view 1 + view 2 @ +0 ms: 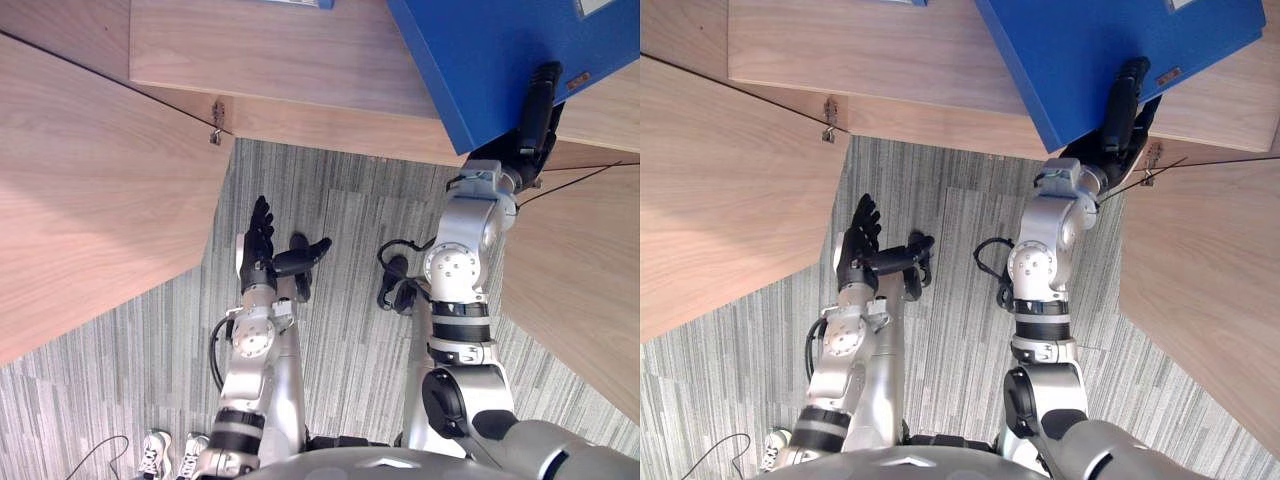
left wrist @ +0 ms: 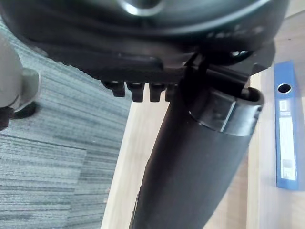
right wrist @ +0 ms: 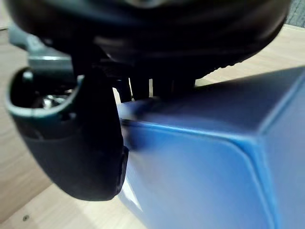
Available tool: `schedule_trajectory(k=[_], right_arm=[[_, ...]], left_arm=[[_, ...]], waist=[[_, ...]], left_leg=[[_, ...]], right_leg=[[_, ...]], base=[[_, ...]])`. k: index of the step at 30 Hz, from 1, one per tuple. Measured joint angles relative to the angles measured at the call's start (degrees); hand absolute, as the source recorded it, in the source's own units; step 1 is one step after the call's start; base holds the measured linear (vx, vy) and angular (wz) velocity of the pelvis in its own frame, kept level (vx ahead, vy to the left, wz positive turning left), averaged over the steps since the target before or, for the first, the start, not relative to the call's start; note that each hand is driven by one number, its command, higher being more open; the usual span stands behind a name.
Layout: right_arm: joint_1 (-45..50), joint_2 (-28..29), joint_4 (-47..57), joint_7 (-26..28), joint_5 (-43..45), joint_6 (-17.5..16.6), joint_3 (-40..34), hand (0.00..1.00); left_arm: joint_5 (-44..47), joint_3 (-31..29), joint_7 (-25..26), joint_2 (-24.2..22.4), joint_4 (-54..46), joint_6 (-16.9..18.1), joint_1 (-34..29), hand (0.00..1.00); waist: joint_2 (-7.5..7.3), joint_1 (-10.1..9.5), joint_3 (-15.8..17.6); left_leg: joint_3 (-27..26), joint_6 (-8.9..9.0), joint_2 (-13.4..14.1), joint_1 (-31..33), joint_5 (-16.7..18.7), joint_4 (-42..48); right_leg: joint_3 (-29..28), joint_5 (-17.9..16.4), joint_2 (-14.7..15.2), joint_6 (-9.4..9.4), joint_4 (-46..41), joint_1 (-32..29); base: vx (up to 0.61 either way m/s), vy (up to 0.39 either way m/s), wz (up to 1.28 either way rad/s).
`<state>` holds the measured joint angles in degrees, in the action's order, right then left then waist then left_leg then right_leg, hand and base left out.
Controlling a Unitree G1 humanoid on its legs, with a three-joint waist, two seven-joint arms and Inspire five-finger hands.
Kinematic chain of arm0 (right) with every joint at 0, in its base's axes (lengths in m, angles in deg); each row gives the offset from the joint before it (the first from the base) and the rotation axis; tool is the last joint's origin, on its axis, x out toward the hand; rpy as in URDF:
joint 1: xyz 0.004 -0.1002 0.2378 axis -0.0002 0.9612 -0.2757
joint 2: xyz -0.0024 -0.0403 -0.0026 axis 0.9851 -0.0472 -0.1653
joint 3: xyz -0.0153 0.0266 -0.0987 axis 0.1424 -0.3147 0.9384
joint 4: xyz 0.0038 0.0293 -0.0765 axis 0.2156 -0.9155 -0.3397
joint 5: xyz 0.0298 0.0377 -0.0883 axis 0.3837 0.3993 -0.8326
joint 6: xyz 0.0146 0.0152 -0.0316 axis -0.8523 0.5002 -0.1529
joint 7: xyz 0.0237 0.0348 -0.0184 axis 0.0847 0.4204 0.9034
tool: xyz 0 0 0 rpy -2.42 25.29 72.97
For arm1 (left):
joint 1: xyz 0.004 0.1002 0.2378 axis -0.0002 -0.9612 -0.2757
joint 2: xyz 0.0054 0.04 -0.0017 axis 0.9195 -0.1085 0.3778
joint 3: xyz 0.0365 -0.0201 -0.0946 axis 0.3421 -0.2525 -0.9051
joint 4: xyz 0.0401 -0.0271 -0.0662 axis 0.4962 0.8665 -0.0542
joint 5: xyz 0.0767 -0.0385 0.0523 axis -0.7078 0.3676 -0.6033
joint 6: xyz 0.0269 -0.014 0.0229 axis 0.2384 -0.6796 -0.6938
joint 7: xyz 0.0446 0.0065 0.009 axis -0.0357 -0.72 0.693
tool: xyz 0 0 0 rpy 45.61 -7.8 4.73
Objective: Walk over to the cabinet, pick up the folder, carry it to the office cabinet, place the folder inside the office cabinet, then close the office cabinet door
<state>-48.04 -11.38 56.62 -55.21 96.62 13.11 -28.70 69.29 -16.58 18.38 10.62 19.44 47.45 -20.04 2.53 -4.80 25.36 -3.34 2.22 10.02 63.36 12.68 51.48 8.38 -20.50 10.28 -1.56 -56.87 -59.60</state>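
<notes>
Blue folder at one o'clock, pinched between thumb and fingers of the right hand over the office cabinet shelf. Just left of centre the left hand hangs spread. Placing seems under way; the next move calls for lowering and letting go.

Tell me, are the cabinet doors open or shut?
Open: the left door and right door stand out over the carpet, baring the shelf.
</notes>
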Motion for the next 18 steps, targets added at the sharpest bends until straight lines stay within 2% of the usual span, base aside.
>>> schedule_trajectory(k=[5, 7, 8, 15, 18], right_arm=[[-3.66, -0.46, -0.09, -6.56, -0.08, -1.21, -8.15, 0.0], [-4.58, -0.58, -0.09, -8.12, -0.21, -1.46, -9.12, 0.0], [-5.38, -0.68, -0.09, -9.23, -0.23, -1.54, -10.27, 1.0], [-9.94, -1.85, -2.99, -11.46, 0.18, -1.61, -10.86, 1.0], [-12.47, -5.6, -6.09, -8.38, 2.7, -0.9, -9.97, 1.0]], left_arm=[[2.29, 0.24, 0.48, 0.09, 1.44, -0.09, -0.01, 1.0], [2.54, 0.18, 1.01, 0.1, 2.13, -0.16, -0.1, 1.0], [3.09, 0.22, 1.12, 0.11, 2.14, -0.17, -0.12, 1.0], [3.6, 0.66, 0.99, 0.19, 1.87, -0.12, -0.02, 1.0], [4.66, 0.64, 0.02, 0.19, 1.83, -0.12, -0.07, 1.0]], waist=[[-0.01, -0.83, 0.0], [-0.01, -0.79, 0.0], [-0.01, -0.77, -0.01], [-0.06, -0.22, -0.04], [-0.06, 0.15, -0.04]], left_leg=[[1.15, 0.44, -0.66, -0.36, -1.48, -2.27], [1.25, 0.59, -0.66, -0.42, -1.66, -2.58], [1.3, 0.72, -0.68, -0.46, -1.91, -3.03], [1.86, 1.1, -0.68, -1.09, -3.3, -5.34], [1.65, 0.76, -0.53, -1.04, -3.95, -6.22]], right_leg=[[1.48, 0.22, 0.28, 0.36, 1.3, 0.87], [1.64, 0.26, 0.24, 0.44, 1.47, 0.92], [1.8, 0.34, 0.23, 0.57, 1.7, 0.92], [2.83, 1.15, -0.06, 0.91, 3.6, 1.78], [2.82, 2.29, -0.32, 0.77, 4.93, 1.77]], base=[[-0.02, 0.024, 0.14], [-0.01, 0.017, 0.04], [-0.01, 0.021, 0.04], [-0.01, 0.031, 0.03], [-0.02, 0.059, -0.05]])
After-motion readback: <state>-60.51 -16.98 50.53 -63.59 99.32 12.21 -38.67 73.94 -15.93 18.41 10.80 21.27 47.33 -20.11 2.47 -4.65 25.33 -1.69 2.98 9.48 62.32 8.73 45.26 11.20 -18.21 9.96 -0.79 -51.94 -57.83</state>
